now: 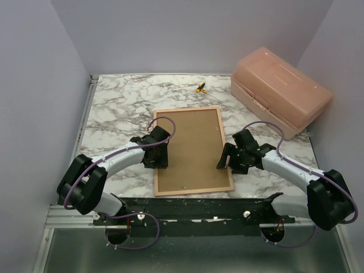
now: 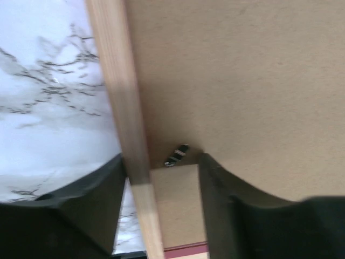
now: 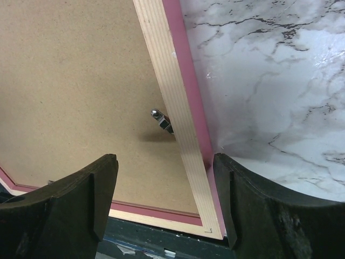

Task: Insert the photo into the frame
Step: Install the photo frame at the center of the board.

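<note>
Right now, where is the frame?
In the top view the frame lies back-up mid-table, flanked by the left gripper and the right gripper.

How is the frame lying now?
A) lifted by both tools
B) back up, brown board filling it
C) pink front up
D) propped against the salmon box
B: the frame lies flat, light-wood back up, with the brown backing board inside it.

Left tool [image 2: 161, 159], right tool [image 3: 164, 157]: jaws apart.
</note>
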`<state>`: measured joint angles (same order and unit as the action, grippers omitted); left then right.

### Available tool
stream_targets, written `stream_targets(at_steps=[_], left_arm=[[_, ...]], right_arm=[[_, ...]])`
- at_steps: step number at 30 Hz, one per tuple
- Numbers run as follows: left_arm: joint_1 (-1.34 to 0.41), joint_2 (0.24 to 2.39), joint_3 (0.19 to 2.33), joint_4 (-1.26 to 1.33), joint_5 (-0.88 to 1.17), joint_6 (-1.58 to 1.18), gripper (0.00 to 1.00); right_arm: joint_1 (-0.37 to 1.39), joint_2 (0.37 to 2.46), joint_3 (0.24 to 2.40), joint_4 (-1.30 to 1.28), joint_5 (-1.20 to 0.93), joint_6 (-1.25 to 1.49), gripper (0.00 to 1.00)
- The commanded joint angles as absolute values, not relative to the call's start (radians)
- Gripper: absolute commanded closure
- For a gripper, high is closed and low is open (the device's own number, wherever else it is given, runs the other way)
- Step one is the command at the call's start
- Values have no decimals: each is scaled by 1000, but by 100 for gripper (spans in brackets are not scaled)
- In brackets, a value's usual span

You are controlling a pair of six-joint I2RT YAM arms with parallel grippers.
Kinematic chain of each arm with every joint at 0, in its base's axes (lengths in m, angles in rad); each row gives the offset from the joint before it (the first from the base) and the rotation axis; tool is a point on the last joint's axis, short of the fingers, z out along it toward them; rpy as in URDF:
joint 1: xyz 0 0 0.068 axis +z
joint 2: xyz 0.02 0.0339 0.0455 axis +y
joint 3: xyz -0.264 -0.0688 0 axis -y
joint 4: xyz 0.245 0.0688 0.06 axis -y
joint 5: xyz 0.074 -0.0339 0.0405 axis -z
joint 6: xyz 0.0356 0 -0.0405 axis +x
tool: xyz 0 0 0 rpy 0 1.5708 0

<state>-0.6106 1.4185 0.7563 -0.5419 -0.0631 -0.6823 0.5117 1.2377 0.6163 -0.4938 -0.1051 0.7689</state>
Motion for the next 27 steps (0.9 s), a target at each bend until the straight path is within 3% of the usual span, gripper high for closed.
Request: stream_targets(at_steps=[1, 11, 21, 23, 27], left_arm=[[-607, 1454, 782, -546, -134, -663, 58], [-607, 1468, 773, -530, -142, -651, 98], [-607, 1406, 746, -476, -35, -663, 100], [-605, 1379, 743, -479, -22, -673, 77], [-586, 1333, 733, -488, -1, -692, 53]], right_arm=[[517, 1255, 620, -475, -104, 760, 22], [518, 1269, 609, -456, -114, 752, 22], [518, 1257, 604, -458, -104, 747, 22], [517, 1251, 610, -466, -99, 747, 22], [517, 1244, 625, -477, -89, 743, 22]])
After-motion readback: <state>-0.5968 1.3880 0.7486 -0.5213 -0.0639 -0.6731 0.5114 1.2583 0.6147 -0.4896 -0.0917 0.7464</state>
